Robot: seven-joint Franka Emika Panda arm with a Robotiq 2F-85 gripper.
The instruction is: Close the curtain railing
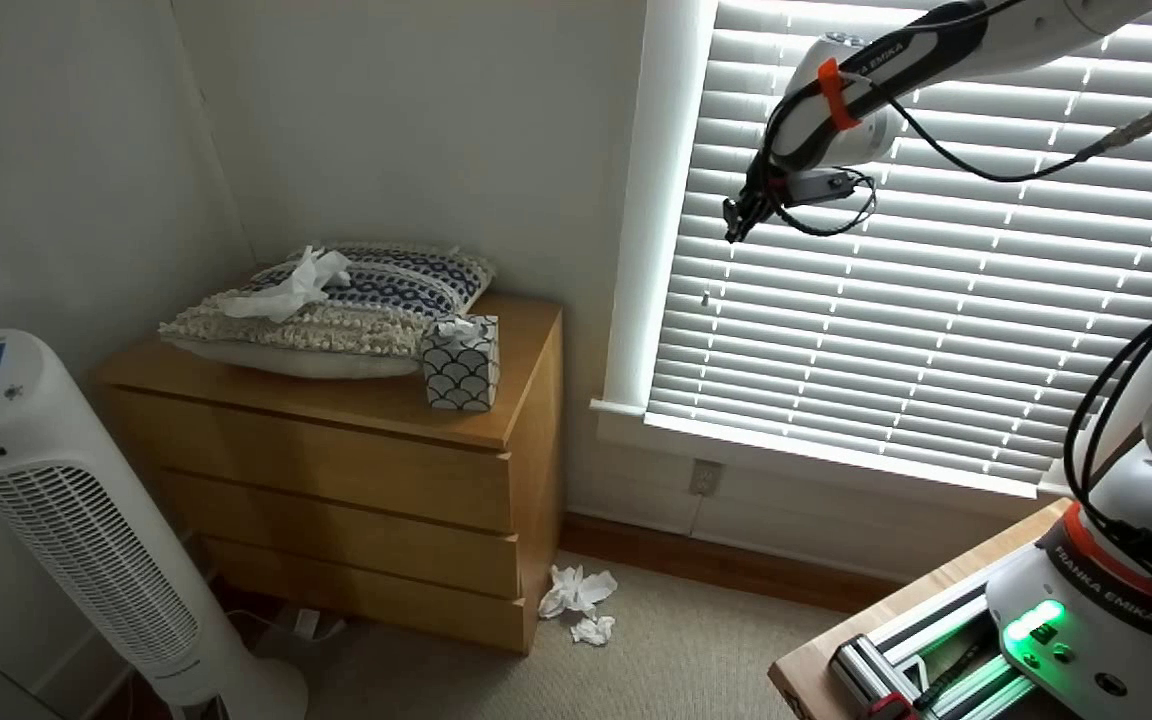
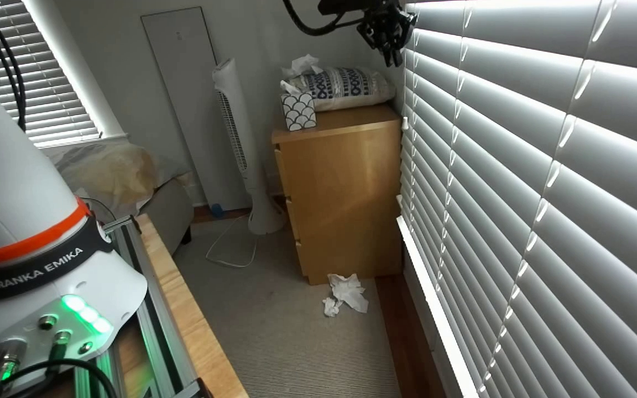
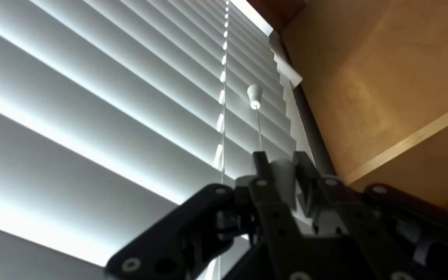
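Gripper (image 3: pixel 283 159) closed on a pale cylinder (image 3: pixel 284 177), blurred but pinched between the tips. White knob (image 3: pixel 255 95) on a thin cord (image 3: pixel 259 126) hangs just below the tips. Blinds (image 1: pixel 896 310) right beside the gripper, lowered, running well below it, light showing through; contact: can't tell. Dresser (image 2: pixel 351 193) below and beyond the gripper, pillow (image 2: pixel 349 85) and tissue box (image 2: pixel 298 112) on top. Fan (image 1: pixel 86 540) farther out. Crumpled tissues (image 2: pixel 347 290) far below on the floor (image 2: pixel 285 331).
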